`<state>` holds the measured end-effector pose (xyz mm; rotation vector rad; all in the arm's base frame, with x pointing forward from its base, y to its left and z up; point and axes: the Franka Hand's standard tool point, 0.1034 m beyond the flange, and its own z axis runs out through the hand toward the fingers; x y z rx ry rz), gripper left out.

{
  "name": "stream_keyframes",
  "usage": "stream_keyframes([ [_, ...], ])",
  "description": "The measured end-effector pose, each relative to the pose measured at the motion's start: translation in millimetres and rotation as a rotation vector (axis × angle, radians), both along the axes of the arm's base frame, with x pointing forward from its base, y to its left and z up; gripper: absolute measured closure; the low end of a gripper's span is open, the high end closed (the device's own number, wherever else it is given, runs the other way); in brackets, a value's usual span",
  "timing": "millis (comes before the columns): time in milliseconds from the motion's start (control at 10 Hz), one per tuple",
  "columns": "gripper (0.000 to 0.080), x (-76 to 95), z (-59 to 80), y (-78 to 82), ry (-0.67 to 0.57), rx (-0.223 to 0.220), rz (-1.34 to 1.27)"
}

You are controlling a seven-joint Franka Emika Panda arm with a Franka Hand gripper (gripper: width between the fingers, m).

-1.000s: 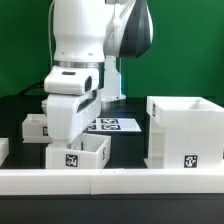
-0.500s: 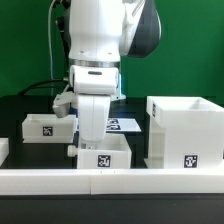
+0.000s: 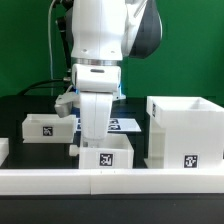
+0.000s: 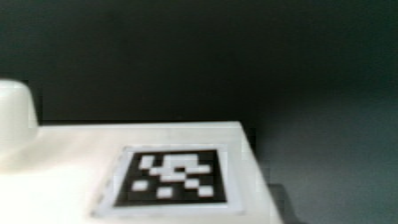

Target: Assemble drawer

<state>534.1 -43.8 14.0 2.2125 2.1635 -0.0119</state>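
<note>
Gripper (image 3: 88, 138) hangs low at the rear wall of the near tray (image 3: 118, 150). Its fingertips are hidden there, so I cannot tell whether they clamp the wall (a hold looks likely). Nearest the camera runs the long rail (image 3: 60, 182). That tray sits just behind it, with the tall casing (image 3: 185, 130) close on the exterior view's right. Farther back lie the far tray (image 3: 45, 128) and the marker board (image 3: 128, 124). The step in hand seems to be bringing a tray to the casing, and the next move calls for squaring the two up. Nothing is legible; each part carries only a square coded tag (image 3: 103, 160).
</note>
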Motion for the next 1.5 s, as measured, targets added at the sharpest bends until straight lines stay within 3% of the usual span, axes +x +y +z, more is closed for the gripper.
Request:
stream_keyframes([
  [300, 0.0758, 4.4, 0.6, 12.7, -0.003, 0.004, -0.010],
  [1000, 0.0758, -3.9, -2.6, 10.3, 0.071, -0.001, -0.020],
  [1500, 0.0758, 10.2, 3.5, 18.4, 0.036, 0.006, -0.016],
])
